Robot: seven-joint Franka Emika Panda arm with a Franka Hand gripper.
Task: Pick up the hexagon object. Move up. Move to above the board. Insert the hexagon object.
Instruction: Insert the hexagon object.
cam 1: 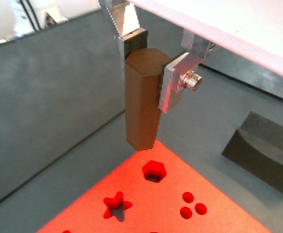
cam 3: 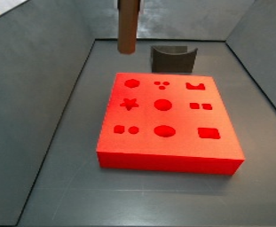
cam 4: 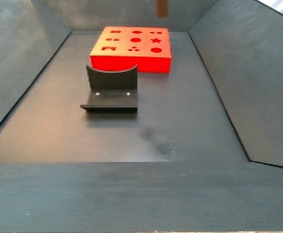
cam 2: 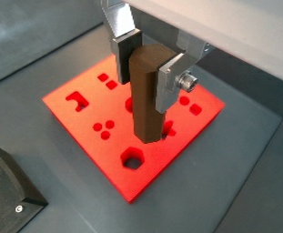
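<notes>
While the gripper [cam 2: 147, 62] hangs above the board [cam 3: 176, 152], its fingers [cam 1: 176, 80] clamp the hexagon object [cam 1: 141, 100] upright. Centre it over the hexagonal cut-out [cam 1: 155, 169] before lowering.

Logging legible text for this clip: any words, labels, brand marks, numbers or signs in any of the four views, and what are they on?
None: no view shows readable text.
The board carries only shaped cut-outs, no lettering.
The hexagon object, held between the fingers of the gripper above the board, is plain brown.
The fixture and the grey bin floor show no lettering.
</notes>
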